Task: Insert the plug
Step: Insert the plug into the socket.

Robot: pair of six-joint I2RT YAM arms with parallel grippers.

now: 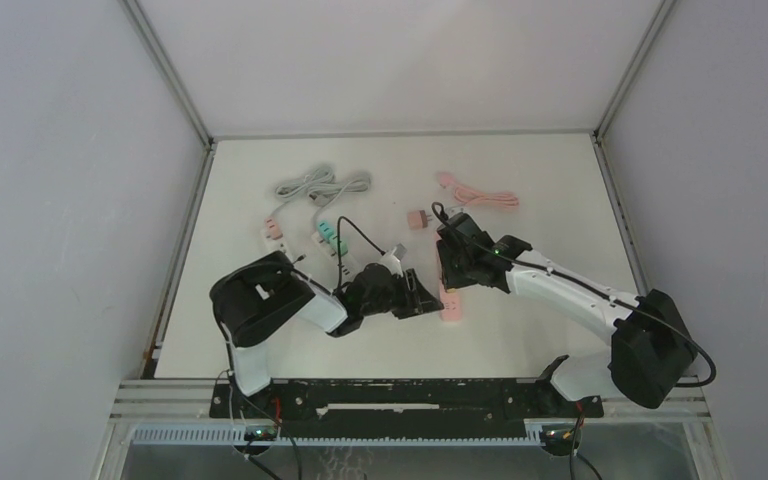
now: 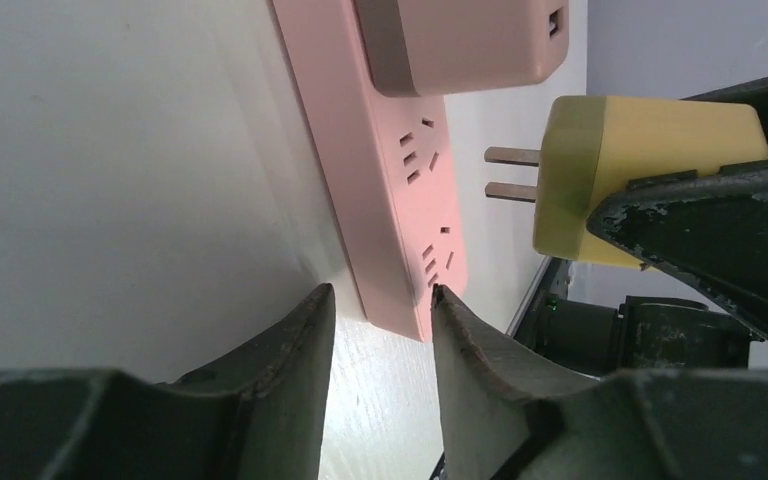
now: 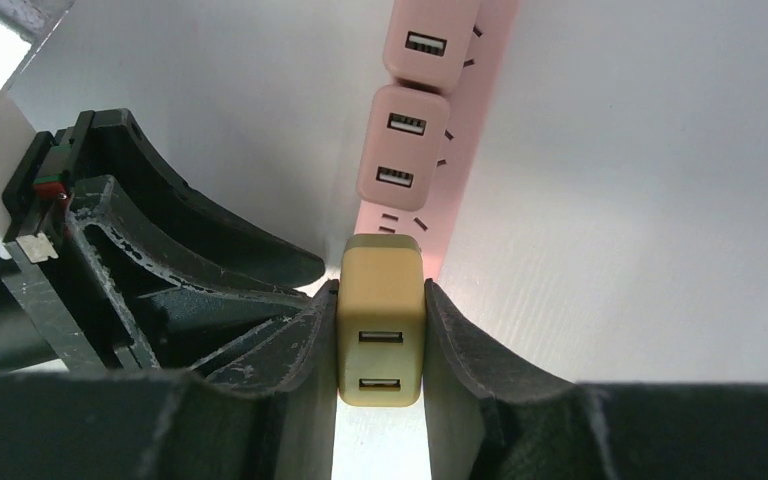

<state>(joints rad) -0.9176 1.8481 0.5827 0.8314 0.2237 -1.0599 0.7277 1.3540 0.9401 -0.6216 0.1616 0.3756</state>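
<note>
Right gripper jaws clamped on yellow plug, held off the surface at the near end of the pink power strip. Plug prongs point at the strip's free sockets, apart from them, not inserted. Left gripper jaws apart, straddling the strip's end: one finger touches its face edge, thin gap at the other. Two pink chargers sit in the strip's farther sockets.
</note>
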